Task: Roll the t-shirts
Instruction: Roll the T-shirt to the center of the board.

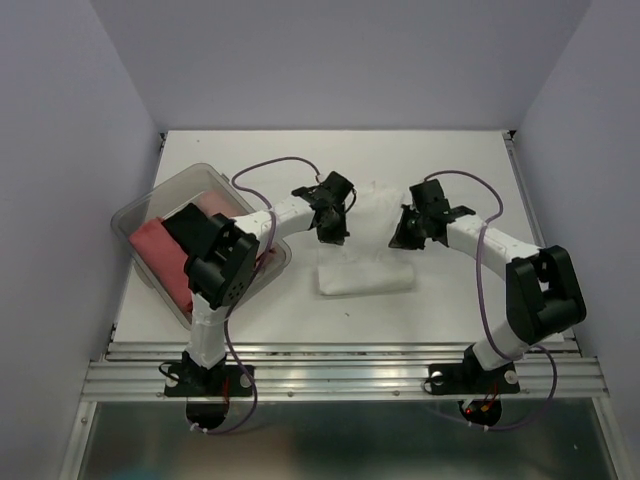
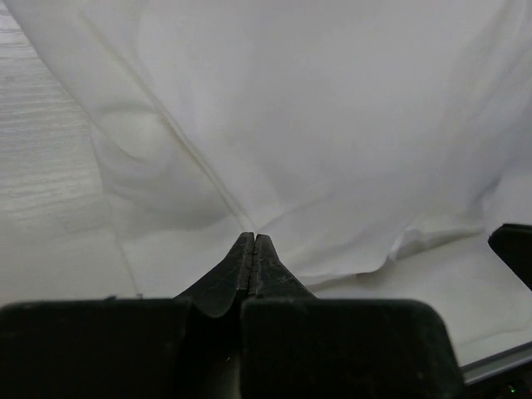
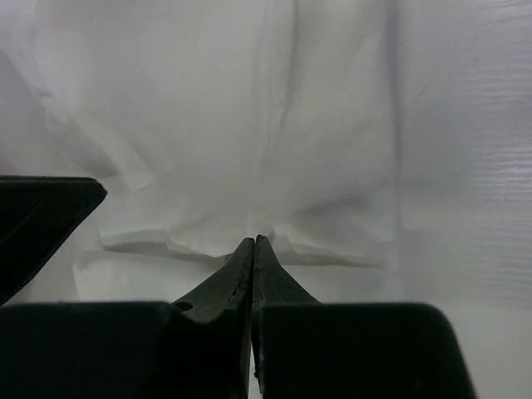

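**Q:** What is on the left?

**A:** A clear plastic tub (image 1: 158,190) sits at an angle on the left of the table. A salmon-pink t-shirt (image 1: 155,245) lies inside it, probably waiting its turn. My left arm reaches out across the tub's near corner.

**Q:** And your left gripper?

**A:** My left gripper (image 2: 252,243) is closed, its two dark fingers pressed flat together. Creases in the white t-shirt (image 1: 365,272) run in towards the tips, so I judge it is pinching a thin fold of that cloth.

**Q:** Where is the white shirt?

**A:** It is at the centre of the table, between my two arms. Its near part lies flat as a folded band. Its far part rises towards my grippers.

**Q:** And the right gripper?

**A:** My right gripper (image 3: 253,243) is closed too, with its tips at a bunched edge of the same shirt. A grip at each side should keep the edge straight, so the roll starts evenly.

**Q:** What about the surface and the room?

**A:** The table (image 1: 450,310) is white with a faint grain. A ridged metal rail (image 1: 350,375) along its near edge carries my two bases. Plain pale lilac walls (image 1: 350,60) close in three sides.
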Available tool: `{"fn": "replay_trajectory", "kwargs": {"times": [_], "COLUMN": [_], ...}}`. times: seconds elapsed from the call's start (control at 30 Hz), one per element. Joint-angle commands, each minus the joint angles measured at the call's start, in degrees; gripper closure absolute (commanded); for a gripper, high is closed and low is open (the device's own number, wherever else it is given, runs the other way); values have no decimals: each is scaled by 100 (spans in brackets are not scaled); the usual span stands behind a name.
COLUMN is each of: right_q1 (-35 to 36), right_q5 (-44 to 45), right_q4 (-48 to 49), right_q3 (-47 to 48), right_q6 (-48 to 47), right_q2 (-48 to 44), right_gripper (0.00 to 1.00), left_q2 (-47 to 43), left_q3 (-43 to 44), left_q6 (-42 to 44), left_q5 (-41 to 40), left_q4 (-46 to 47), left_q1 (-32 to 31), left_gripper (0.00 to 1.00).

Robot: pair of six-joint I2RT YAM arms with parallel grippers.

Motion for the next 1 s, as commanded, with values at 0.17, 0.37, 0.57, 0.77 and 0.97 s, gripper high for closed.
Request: {"fn": "replay_trajectory", "kwargs": {"times": [0.17,0.37,0.57,0.77,0.97], "right_q1": [470,470,470,470,470], "right_q5": [-168,269,1684,1803,1326], "right_q4": [534,279,-845,-1830,-1830], "right_q3": [-724,-1357,-1340,-1287,-1752], "right_q6": [257,537,793,758,1162], "right_q2": [-470,-1239,-2604,-3229,-3458], "right_gripper": [98,98,91,86,45], "left_q2": [-136,-496,-813,-1041,-1051], "left_q3": [-747,-1626,-1927,-1638,-1198], "left_q6": [66,-206,-611,-401,-225], "left_q5": [228,475,835,871,686], "left_q4": [471,673,832,577,384], "left_q1": [-14,-566,-1331,-1455,-1315], "left_gripper": [100,100,100,100,100]}}
